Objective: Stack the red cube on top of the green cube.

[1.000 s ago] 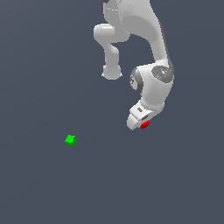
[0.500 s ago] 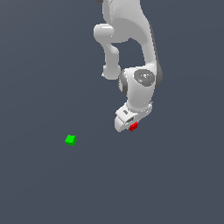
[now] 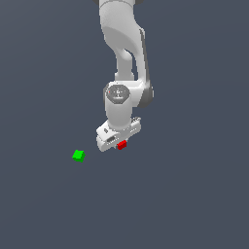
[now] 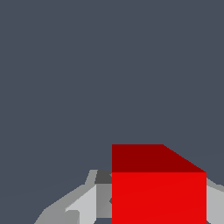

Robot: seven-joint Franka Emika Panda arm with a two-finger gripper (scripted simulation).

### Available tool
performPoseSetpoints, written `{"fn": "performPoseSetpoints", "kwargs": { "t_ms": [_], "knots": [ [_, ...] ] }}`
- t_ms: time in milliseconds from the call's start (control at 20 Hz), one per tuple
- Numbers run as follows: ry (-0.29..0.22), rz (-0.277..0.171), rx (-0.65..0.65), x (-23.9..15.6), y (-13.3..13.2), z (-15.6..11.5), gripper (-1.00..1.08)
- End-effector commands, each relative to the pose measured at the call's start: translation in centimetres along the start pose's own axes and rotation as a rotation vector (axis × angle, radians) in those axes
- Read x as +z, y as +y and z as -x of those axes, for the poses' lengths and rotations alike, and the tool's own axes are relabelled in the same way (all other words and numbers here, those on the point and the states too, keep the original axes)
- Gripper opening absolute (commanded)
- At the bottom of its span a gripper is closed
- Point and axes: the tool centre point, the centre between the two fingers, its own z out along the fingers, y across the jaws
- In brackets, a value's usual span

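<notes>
Above the tabletop (image 3: 194,204), the hand (image 3: 119,142), clamped around the red cube (image 3: 122,144), is travelling leftward, closing on the green cube (image 3: 78,155), which is lying near, still apart.

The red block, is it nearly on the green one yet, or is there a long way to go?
Picking up looks done: the hand is shut on the red block and holds it. Carrying is in hand: the red block sits to the exterior view's right of the green block, not over it. Left to do: bring it above the green block, set it on top, let go.
</notes>
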Motion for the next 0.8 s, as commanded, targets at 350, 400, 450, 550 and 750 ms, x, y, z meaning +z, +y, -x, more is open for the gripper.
{"fn": "performPoseSetpoints", "kwargs": {
  "t_ms": [350, 400, 450, 550, 750],
  "knots": [
    [0.001, 0.001, -0.001, 1.7, 10.9, 5.3, -1.0],
    [0.0, 0.0, -0.001, 1.9, 11.8, 5.7, -1.0],
    [0.0, 0.0, -0.001, 2.0, 12.7, 6.1, -1.0],
    [0.0, 0.0, -0.001, 2.3, 14.3, 6.9, -1.0],
    [0.0, 0.0, -0.001, 2.6, 16.7, 7.9, -1.0]
  ]
}}
